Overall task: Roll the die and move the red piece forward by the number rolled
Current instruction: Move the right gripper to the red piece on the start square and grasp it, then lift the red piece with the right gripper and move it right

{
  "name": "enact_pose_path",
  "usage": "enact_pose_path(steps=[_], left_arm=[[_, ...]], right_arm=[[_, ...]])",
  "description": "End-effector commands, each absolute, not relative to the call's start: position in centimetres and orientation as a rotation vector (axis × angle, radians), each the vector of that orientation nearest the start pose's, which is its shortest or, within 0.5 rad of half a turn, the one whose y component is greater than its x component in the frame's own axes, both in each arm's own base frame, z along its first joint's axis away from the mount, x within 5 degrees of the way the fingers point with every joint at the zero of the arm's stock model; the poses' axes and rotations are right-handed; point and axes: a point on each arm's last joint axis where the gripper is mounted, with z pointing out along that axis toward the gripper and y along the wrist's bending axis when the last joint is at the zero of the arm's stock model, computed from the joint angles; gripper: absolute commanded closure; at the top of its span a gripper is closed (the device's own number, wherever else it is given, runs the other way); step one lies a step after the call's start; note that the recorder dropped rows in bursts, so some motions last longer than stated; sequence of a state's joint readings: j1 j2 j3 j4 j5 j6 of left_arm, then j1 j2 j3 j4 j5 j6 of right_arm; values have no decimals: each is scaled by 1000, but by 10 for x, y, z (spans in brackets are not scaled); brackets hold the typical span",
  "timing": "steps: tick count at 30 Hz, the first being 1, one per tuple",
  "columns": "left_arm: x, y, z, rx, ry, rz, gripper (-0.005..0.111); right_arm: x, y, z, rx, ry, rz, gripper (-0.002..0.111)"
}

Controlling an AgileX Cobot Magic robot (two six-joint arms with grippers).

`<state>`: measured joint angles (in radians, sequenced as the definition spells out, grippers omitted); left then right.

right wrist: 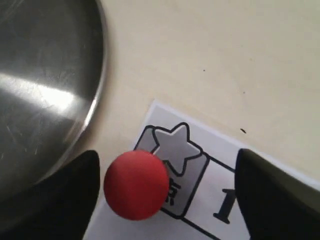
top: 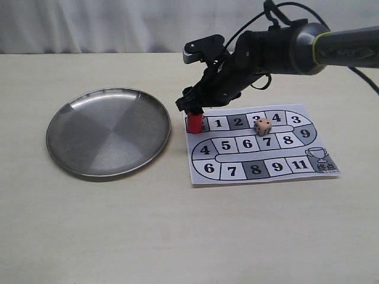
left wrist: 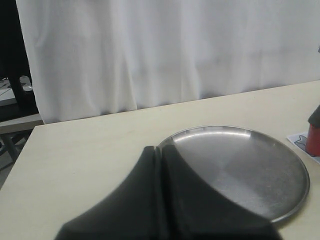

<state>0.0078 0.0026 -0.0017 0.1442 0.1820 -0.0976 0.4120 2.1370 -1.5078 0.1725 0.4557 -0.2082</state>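
Observation:
The red piece [top: 194,123] [right wrist: 136,185] stands upright at the left end of the paper board [top: 260,171], by the grey star square [right wrist: 175,145]. My right gripper [top: 190,110] [right wrist: 167,200] hovers just over it, open, its fingers [right wrist: 75,195] on either side; the piece sits close to one finger and is not gripped. The die [top: 263,126], a tan cube with dark pips, rests on the board near the top row's square 3. The left gripper [left wrist: 161,165] is shut and empty, facing the steel plate [left wrist: 280,200]; the red piece [left wrist: 314,138] shows at that view's edge.
A round steel plate [top: 65,142] lies left of the board, its rim [right wrist: 92,105] close to the red piece. The numbered track ends at a trophy square [top: 320,158]. A white curtain [left wrist: 165,50] hangs behind the table.

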Motion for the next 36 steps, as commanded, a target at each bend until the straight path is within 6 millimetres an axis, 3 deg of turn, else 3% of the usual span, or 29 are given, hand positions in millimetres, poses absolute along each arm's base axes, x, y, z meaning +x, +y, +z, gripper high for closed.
enact_pose_path(steps=[1, 3, 6, 13, 21, 23, 31, 33, 36], left_arm=[[56, 2, 198, 18, 1655, 53, 107], [56, 2, 198, 18, 1655, 53, 107], [56, 2, 198, 18, 1655, 53, 107], [56, 2, 198, 18, 1655, 53, 107], [56, 2, 198, 18, 1655, 53, 107], [56, 2, 198, 18, 1655, 53, 107], [56, 2, 198, 18, 1655, 53, 107], [56, 2, 198, 18, 1655, 53, 107], [56, 2, 198, 18, 1655, 53, 107]], right_arm=[[422, 198, 141, -680, 2473, 216, 38], [423, 198, 136, -680, 2479, 214, 38], [423, 198, 133, -690, 2484, 210, 50], [423, 198, 133, -688, 2484, 211, 103], [423, 198, 137, -685, 2479, 213, 104], [423, 196, 149, -677, 2454, 214, 104], [420, 164, 241, -531, 2295, 224, 104], [419, 158, 249, -517, 2289, 221, 104], [420, 153, 243, -516, 2317, 212, 104]])
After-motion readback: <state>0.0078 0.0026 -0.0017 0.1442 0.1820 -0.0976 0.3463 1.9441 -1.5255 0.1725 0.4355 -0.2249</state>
